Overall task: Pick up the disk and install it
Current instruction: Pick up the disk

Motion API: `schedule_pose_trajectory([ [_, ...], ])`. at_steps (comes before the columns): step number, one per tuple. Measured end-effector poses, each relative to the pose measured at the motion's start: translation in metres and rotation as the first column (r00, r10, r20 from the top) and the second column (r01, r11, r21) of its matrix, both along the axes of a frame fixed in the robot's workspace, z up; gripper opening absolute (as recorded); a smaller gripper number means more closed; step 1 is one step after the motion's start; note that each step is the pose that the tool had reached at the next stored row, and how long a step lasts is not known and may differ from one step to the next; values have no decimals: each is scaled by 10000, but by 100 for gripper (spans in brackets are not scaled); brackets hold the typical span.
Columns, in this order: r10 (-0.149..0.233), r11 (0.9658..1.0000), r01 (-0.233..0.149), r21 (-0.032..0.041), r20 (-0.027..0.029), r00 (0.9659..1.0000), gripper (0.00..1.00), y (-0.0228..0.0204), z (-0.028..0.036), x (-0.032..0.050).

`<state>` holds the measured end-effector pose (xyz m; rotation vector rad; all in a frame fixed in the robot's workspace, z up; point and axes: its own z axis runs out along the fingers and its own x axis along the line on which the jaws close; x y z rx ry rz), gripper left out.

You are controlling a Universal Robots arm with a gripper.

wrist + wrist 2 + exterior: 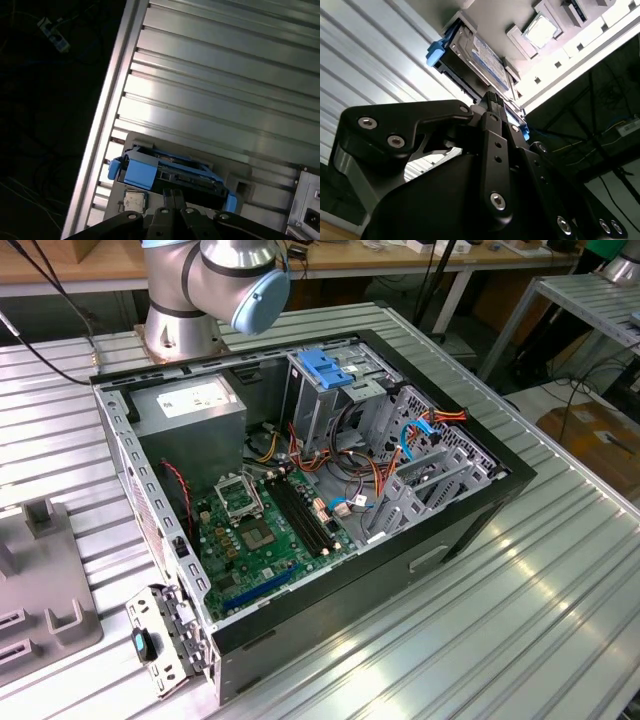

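The disk [172, 169] rests in a grey holder [242, 176] on the ribbed metal table, with blue rails on both of its sides. In the second wrist view the disk [485, 56] shows its white and blue label. My gripper [173, 194] is above the disk, and its two dark fingers stand together, shut, with nothing visible between them. The same gripper [495, 98] points at the disk's middle in the second wrist view. I cannot tell whether the tips touch the disk.
The exterior view has an open computer case [455, 530] on the table, with a motherboard [260, 525], a grey power supply [195, 405] and a metal cage with a blue top [328, 368]. My arm's base [215, 280] stands behind the case. Grey fixtures [40, 585] lie at the exterior view's left.
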<state>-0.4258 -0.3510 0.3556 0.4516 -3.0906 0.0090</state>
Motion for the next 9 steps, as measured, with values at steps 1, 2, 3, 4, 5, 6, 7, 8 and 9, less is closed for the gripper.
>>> schedule_pose_trajectory([
  [1,251,9997,-251,0,0,9997,11,0,0,0],
  [2,418,9991,-418,0,0,9991,11,0,0,0],
  [3,646,9979,-646,0,-1,9979,11,0,0,0],
  [4,938,9956,-938,0,0,9956,11,0,0,0],
  [5,1292,9916,-1292,0,0,9916,11,0,0,0],
  [6,1524,9883,-1524,0,0,9883,11,0,0,0],
  [7,1711,9852,-1711,0,0,9852,11,0,0,0],
  [8,2012,9796,-2012,0,0,9796,11,0,0,0],
  [9,2298,9732,-2298,0,1,9732,11,0,0,0],
])
